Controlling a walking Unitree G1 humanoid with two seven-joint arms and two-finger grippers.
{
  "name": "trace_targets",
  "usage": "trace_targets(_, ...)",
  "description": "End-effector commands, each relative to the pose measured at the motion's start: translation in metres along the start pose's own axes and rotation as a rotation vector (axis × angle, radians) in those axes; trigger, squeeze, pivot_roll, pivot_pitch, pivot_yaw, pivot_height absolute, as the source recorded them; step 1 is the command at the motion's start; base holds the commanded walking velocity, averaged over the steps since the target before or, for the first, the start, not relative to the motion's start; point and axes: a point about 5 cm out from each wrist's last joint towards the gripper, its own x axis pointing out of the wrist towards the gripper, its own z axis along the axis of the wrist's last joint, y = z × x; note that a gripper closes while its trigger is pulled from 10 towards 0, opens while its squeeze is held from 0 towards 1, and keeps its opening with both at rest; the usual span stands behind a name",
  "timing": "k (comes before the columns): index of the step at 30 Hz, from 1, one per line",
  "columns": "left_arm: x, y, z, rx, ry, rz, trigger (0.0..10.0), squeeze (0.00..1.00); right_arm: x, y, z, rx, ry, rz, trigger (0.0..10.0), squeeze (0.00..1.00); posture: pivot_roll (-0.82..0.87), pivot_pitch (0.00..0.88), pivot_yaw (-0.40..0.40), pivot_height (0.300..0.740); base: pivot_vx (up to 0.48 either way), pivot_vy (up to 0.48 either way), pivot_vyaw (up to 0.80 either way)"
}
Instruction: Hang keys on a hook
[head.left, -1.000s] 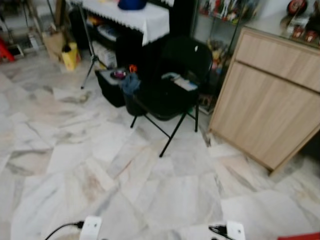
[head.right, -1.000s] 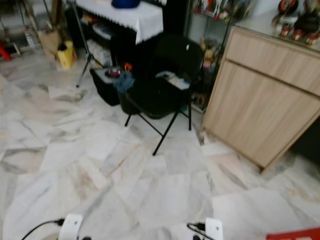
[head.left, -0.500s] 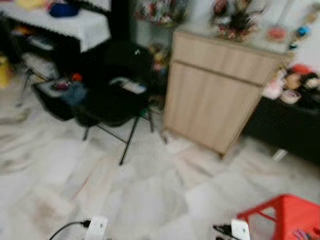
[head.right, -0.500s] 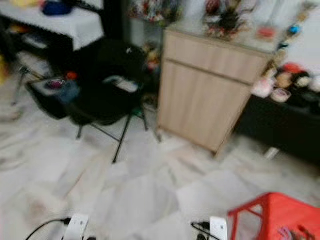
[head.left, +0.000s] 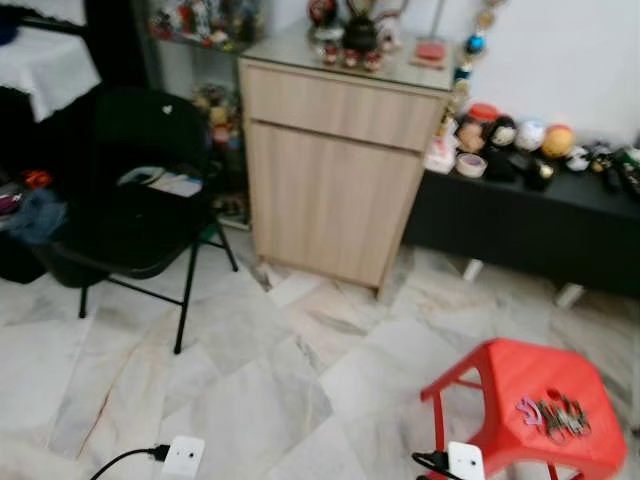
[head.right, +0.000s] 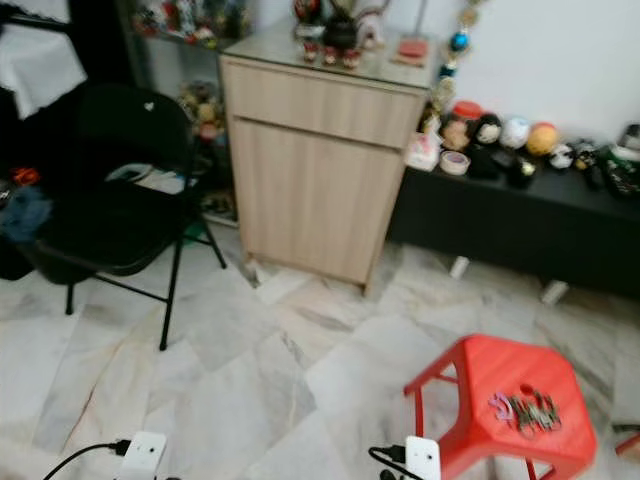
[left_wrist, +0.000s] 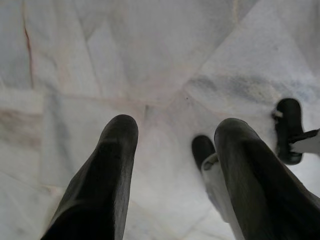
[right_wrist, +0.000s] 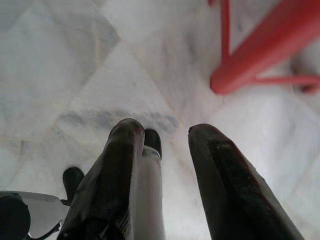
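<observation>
A bunch of keys (head.left: 553, 415) with a pink ring lies on top of a red plastic stool (head.left: 500, 375) at the lower right, also seen as the keys (head.right: 522, 410) in the right eye view. My left gripper (left_wrist: 175, 130) hangs open over the marble floor. My right gripper (right_wrist: 165, 131) also hangs open above the floor, with a leg of the red stool (right_wrist: 260, 50) beyond it. Both arms hang low, away from the keys.
A light wooden cabinet (head.left: 335, 170) with ornaments on top stands ahead. A black folding chair (head.left: 130, 210) is to the left. A low black bench (head.left: 530, 225) with trinkets runs along the right wall. The floor is marble tile (head.left: 240, 390).
The whole view has swung to the right: the chair slid left, the cabinet came to centre, and the red stool with the keys came fully into view.
</observation>
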Motion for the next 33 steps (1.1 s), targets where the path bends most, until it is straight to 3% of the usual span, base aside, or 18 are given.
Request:
trace_targets(1,0.0006,-0.0058,0.0011,0.006,-0.003,-0.017,10.0,0.0,-0.0005,-0.0055,0.001,-0.009,0.004,-0.013,10.0,0.0,0.03,0.012,-0.054,0.74,0.0,0.0,-0.63)
trace_targets(23,0.0006,-0.0073,0.0008,0.013,-0.004,-0.029,10.0,0.0,-0.0007,-0.0058,0.001,-0.006,0.001,-0.006,10.0,0.0,0.03,0.012,-0.057,0.74,0.0,0.0,-0.62)
trace_targets(33,0.0008,-0.0087,0.0023,0.033,-0.01,-0.046,10.0,0.0,-0.0006,-0.0052,0.0014,-0.004,-0.005,-0.003,10.0,0.0,0.03,0.011,-0.056,0.74,0.0,-0.052,0.0)
